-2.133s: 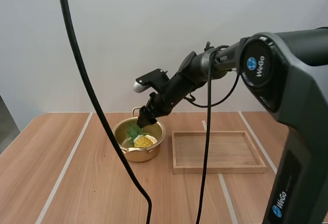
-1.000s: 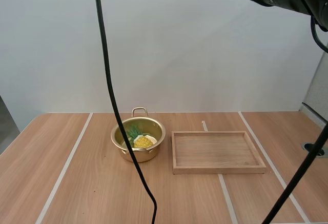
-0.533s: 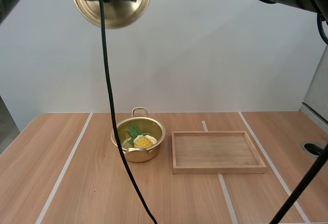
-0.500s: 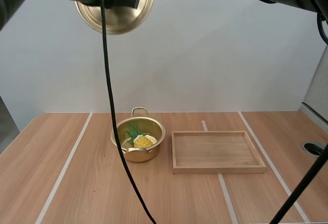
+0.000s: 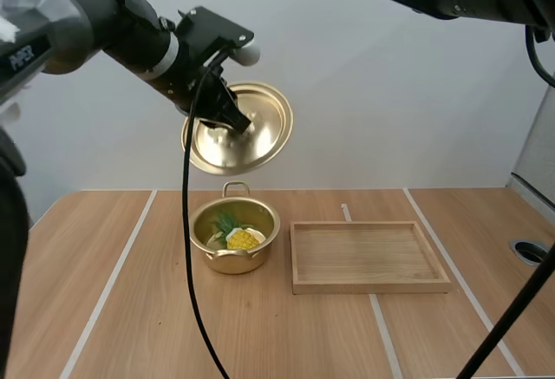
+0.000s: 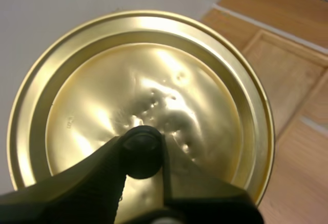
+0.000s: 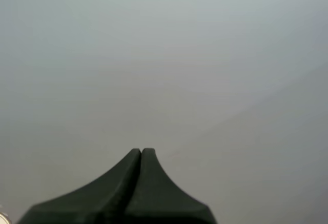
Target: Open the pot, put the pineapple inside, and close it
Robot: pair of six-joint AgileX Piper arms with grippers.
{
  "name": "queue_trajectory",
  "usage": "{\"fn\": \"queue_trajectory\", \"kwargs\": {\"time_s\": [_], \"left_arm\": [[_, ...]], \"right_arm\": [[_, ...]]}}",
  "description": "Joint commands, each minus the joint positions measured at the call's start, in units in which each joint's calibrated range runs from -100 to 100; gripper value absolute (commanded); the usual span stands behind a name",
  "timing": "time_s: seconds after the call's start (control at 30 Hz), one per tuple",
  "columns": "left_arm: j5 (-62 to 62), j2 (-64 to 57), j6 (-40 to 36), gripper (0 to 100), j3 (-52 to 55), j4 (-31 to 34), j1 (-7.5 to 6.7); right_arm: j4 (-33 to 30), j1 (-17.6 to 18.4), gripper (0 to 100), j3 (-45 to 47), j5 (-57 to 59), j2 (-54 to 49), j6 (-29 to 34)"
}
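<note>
Lowered from the upper left, the round golden metal lid [image 5: 264, 126] now hangs tilted above the open golden pot [image 5: 227, 263]. My left gripper [image 5: 236, 121] pinches its black knob [image 6: 139, 144]. The yellow pineapple [image 5: 243, 239] lies inside the pot. A shallow wooden tray [image 5: 368, 287] sits just right, apart. My right gripper [image 7: 141, 155] is pressed together.
</note>
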Motion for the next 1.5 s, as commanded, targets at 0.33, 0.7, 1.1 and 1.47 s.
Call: {"fn": "queue_trajectory", "kwargs": {"time_s": [0.33,0.7,1.1,1.47], "left_arm": [[4.54,18.34,-1.39,0,0.06,5.98,0.09],[-1.45,26.71,-1.06,0,0.06,6.65,0.09],[-0.17,29.37,-0.02,0,0.06,6.17,0.09],[0.34,30.36,0.87,0,0.06,2.87,0.09]], "right_arm": [[-0.31,-0.15,0,-0.06,7.24,-0.8,-0.62],[-2.08,-0.15,0,-0.06,10.08,-0.8,-0.62],[-2.78,-0.15,0,-0.06,10.26,-0.8,-0.62],[-2.78,-0.15,0,-0.06,11.99,-0.8,-0.62]]}}
